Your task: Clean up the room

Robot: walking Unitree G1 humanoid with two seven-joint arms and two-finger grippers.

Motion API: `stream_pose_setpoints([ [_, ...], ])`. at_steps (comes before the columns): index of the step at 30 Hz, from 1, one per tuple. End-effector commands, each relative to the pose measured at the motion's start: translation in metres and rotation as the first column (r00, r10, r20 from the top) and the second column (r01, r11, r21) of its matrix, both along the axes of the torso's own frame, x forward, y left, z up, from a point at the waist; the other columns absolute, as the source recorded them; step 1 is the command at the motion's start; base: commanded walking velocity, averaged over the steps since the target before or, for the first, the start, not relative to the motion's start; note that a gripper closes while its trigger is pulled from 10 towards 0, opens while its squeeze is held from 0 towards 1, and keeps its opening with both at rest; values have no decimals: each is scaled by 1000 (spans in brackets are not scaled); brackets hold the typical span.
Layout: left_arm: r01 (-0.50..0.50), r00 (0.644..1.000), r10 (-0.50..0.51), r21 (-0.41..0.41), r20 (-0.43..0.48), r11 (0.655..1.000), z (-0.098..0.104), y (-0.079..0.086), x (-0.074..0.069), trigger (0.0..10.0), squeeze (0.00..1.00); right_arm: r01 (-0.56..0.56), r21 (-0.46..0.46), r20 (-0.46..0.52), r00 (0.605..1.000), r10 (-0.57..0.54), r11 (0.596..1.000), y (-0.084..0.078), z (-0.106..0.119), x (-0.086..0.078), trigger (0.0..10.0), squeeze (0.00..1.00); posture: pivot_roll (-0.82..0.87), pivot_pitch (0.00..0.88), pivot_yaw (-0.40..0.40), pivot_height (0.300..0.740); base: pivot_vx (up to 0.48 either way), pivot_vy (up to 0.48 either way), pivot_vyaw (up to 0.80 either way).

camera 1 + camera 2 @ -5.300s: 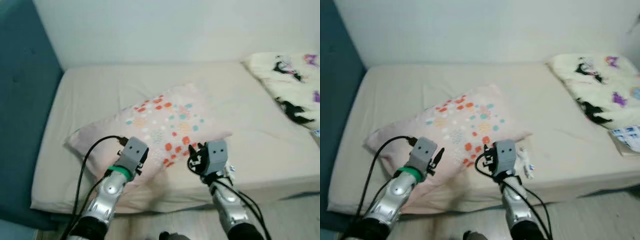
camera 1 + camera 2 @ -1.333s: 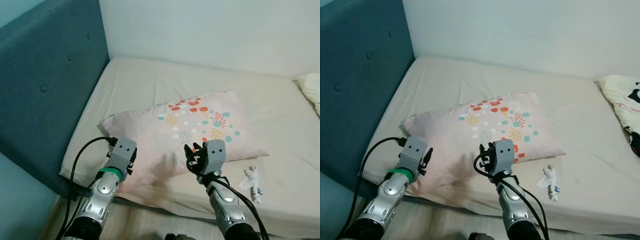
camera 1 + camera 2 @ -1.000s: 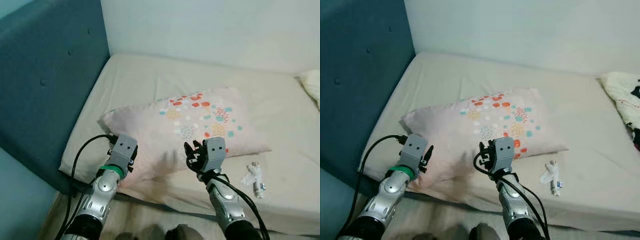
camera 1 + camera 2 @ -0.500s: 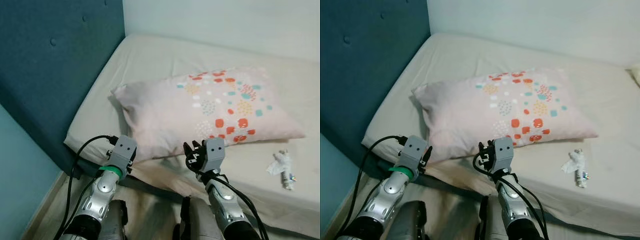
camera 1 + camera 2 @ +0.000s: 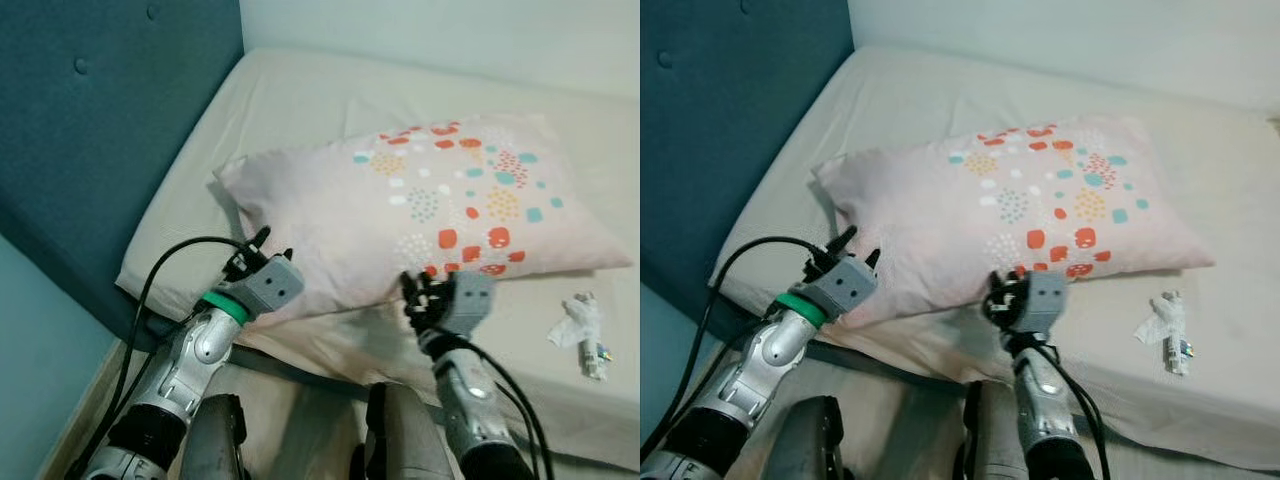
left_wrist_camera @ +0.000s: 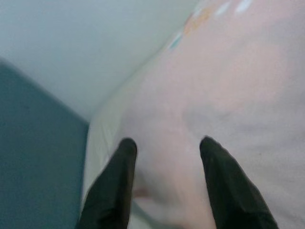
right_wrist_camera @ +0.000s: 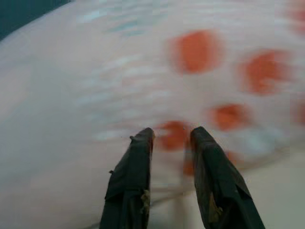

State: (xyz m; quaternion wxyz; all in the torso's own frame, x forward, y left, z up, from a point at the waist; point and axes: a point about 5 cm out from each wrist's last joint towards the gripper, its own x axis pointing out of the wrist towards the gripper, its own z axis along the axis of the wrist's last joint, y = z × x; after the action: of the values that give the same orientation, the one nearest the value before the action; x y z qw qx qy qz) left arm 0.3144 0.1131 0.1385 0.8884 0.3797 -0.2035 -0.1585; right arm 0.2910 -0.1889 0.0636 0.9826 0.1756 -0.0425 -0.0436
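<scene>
left tool [image 6: 164, 157] fingers wide, pillow [image 5: 440, 215] corner between them, nothing held | right tool [image 7: 170, 138] narrow gap, empty, pillow edge just ahead | we judge risk: pinching bed [image 5: 290, 110] sheet with pillowcase, or pillow slipping out one-sided | wrapper scrap [image 5: 582, 330] beyond right tool

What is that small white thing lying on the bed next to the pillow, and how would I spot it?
Start at the beige mattress against the blue headboard, then find the pink pillow with orange and teal spots. Off the pillow's corner furthest from the headboard, apart from it near the mattress's front edge, lies a small crumpled white scrap beside a tiny tube-like item; what they are is too small to tell.
</scene>
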Motion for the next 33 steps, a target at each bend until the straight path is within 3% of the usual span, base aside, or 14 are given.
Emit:
stream_pose_setpoints([
  [1, 47, 999, -48, 44, 17, 998, -2, -7, -6, 10000, 1000, 76, 76, -33, 997, -74, 994, -12, -8, -8, 10000, 0, 12, 55, 4, 585, 0, 0, 0],
  [2, 89, 996, -91, 109, 14, 990, -6, -16, -8, 10000, 1000, 153, 139, -69, 987, -145, 978, -26, -15, -14, 10000, 604, 8, 56, 5, 585, 0, 0, 0],
  [4, 114, 993, -116, 151, 7, 982, -10, -22, -9, 10000, 1000, 199, 173, -96, 978, -184, 965, -33, -20, -18, 10000, 604, 8, 56, 5, 585, 0, 0, 0],
  [5, 141, 990, -141, 193, -13, 971, -16, -28, -11, 10000, 1000, 232, 206, -123, 970, -210, 951, -39, -26, -21, 10000, 1000, 1, 56, 8, 585, 0, 0, 0],
  [13, 244, 970, -228, 307, -86, 920, -37, -62, -17, 10000, 1000, 307, 297, -205, 945, -254, 904, -52, -40, -27, 10000, 1000, -2, 56, 13, 585, 0, 0, 0],
  [18, 318, 947, -294, 475, -127, 821, -59, -109, -26, 10000, 1000, 288, 348, -191, 954, -233, 892, -50, -29, -10, 10000, 1000, -11, 58, 21, 585, 0, 0, 0],
  [22, 270, 962, -249, 535, -113, 801, -70, -130, -23, 10000, 976, 251, 336, -155, 965, -209, 908, -47, -20, -1, 10000, 1000, -35, 63, 30, 585, 0, 0, 0],
  [23, 224, 974, -213, 530, -83, 818, -69, -132, -20, 10000, 776, 241, 330, -145, 968, -203, 913, -46, -18, 0, 10000, 1000, -38, 64, 31, 585, 0, 0, 0],
  [24, 224, 974, -213, 530, -83, 818, -69, -132, -20, 10000, 776, 241, 330, -145, 968, -203, 913, -46, -18, 0, 10000, 1000, -38, 64, 31, 585, 0, 0, 0],
  [25, 176, 983, -175, 530, -53, 830, -68, -131, -15, 10000, 302, 233, 325, -136, 971, -198, 916, -45, -16, 1, 10000, 1000, -52, 69, 31, 585, 0, 0, 0],
  [29, 82, 996, -86, 540, -18, 838, -66, -123, -3, 10000, 0, 225, 326, -131, 973, -192, 918, -44, -16, 0, 10000, 953, -64, 75, 28, 585, 0, 0, 0],
  [30, 30, 999, -32, 559, -6, 829, -67, -113, 4, 10000, 0, 226, 329, -137, 972, -191, 917, -43, -18, -2, 10000, 278, -74, 82, 22, 585, 0, 0, 0],
  [31, 0, 1000, 15, 591, -21, 807, -72, -102, 8, 10000, 0, 228, 329, -145, 971, -189, 916, -43, -20, -4, 10000, 0, -75, 85, 21, 585, 0, 0, 0],
  [33, -21, 997, 65, 640, -46, 768, -82, -85, 10, 10000, 0, 232, 327, -156, 969, -189, 916, -43, -22, -7, 10000, 0, -78, 89, 20, 585, 0, 0, 0],
])
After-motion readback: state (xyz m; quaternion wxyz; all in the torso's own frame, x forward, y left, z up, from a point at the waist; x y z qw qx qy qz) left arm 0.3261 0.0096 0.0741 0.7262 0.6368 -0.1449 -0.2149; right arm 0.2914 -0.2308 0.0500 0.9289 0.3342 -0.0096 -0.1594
